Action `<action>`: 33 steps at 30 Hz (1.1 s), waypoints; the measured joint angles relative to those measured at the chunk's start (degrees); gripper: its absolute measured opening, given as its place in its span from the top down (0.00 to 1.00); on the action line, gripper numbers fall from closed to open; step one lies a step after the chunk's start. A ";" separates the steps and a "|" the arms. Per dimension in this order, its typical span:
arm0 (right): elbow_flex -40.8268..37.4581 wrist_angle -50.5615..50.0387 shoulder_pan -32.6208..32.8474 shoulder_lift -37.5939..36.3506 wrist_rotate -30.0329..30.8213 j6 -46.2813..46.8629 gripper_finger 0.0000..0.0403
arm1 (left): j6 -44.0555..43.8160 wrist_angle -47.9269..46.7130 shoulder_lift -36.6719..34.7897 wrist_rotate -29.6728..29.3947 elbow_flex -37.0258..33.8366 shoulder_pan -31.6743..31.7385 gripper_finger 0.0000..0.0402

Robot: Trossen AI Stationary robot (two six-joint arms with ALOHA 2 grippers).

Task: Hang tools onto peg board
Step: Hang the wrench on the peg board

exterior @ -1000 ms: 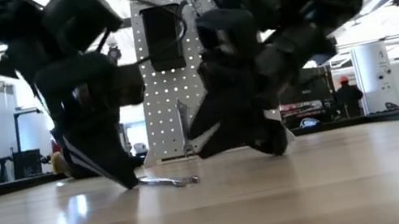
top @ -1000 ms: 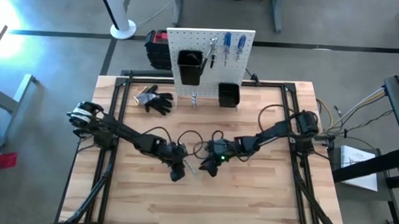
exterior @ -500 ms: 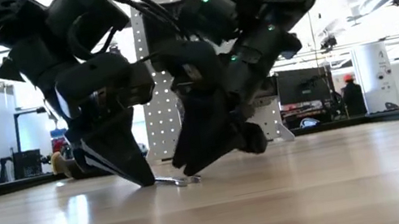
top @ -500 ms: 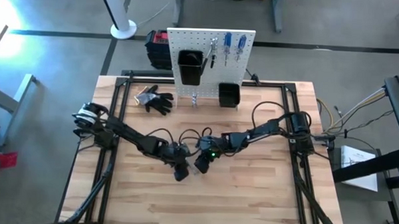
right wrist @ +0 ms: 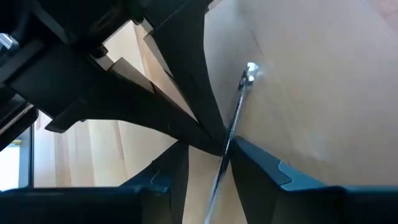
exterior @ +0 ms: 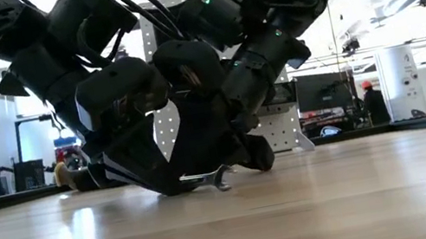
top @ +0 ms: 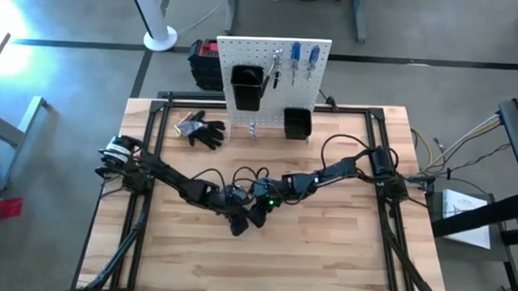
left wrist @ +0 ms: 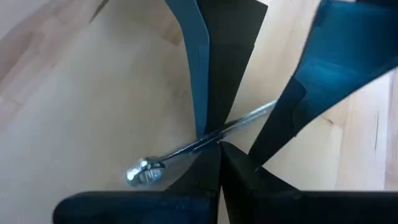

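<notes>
High view: we see both dark arms meeting at the middle of the light wooden tabletop [top: 342,252], the left gripper [top: 237,224] and right gripper [top: 256,216] side by side. In the low view, a slim silver wrench [exterior: 206,177] lies at the tabletop, its open end tilted up. In the left wrist view, the left gripper's fingers [left wrist: 202,81] are pressed together on the wrench shaft. The right gripper's fingers [right wrist: 186,81] are closing around it. The upright white perforated peg board [top: 274,73] stands at the tabletop's far edge, well apart, already carrying blue-handled screwdrivers [top: 305,59].
</notes>
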 joint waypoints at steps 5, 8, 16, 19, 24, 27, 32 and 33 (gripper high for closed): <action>-0.10 -1.16 0.06 -0.26 -1.02 -1.27 0.77 | 0.82 0.49 0.04 -0.51 -0.10 0.00 1.00; -0.25 -3.93 0.06 -0.70 -1.75 -3.13 0.81 | 0.95 0.49 0.11 -0.78 -0.16 0.02 1.00; -1.10 -5.21 0.06 -0.81 -2.08 -3.70 0.95 | 0.90 1.42 0.22 -1.37 -0.49 0.07 1.00; -1.22 -5.58 0.10 -1.15 -0.23 -4.29 0.98 | 1.07 1.56 -0.26 -1.64 -0.56 -0.05 1.00; -2.53 -5.61 0.55 -3.20 5.52 -7.06 1.00 | 2.37 1.45 -5.26 -5.21 -2.76 -1.52 1.00; -5.95 -2.92 0.59 -6.17 10.05 -7.13 1.00 | 0.97 0.45 -10.46 -10.58 -6.58 -1.92 1.00; -15.83 15.36 0.41 -10.48 17.92 -4.00 1.00 | -4.37 1.03 -20.01 -18.83 -14.46 -3.80 1.00; -17.36 19.97 0.14 -11.11 19.92 -3.46 1.00 | -4.95 1.27 -21.70 -19.95 -15.85 -4.02 1.00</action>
